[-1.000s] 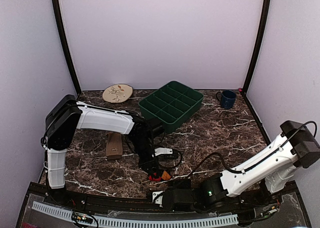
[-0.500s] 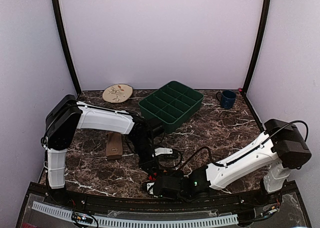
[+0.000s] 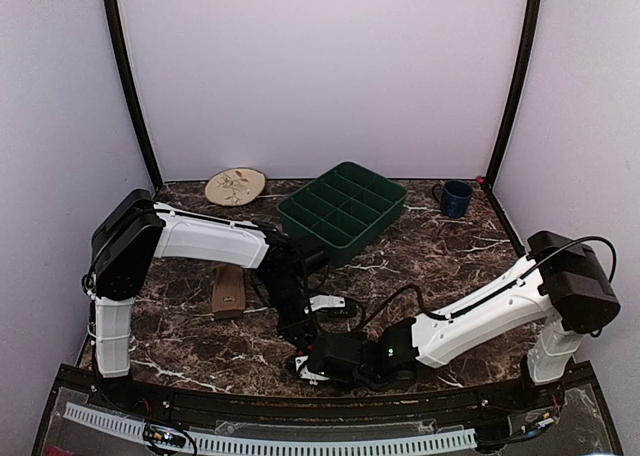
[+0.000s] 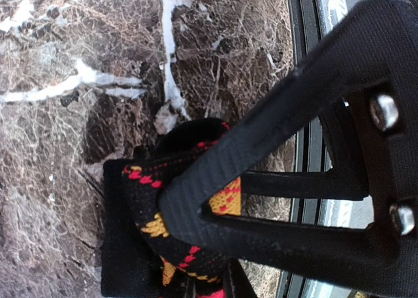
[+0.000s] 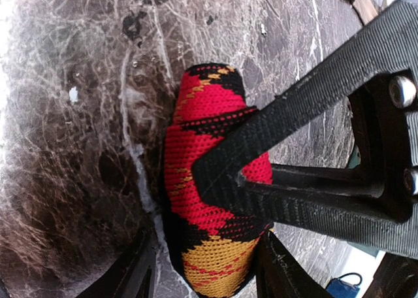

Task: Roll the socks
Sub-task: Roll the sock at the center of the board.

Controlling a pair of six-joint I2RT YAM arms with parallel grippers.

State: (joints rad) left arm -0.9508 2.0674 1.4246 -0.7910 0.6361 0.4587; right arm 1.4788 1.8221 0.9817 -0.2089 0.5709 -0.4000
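Currently left gripper (image 4: 186, 246), nearly closed, pins the rolled black red-yellow argyle fabric sock (image 5: 196, 180) between its fingers while right gripper (image 3: 315, 363) straddles it with wide-spread fingers, probably to tighten the roll.

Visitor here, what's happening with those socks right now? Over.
Left gripper shut on rolled argyle sock. Right gripper open, finger over same roll. Brown block lies apart. Nothing blocking.

No legible text, label, brand name, number or sign appears on any surface in the top, left wrist or right wrist views
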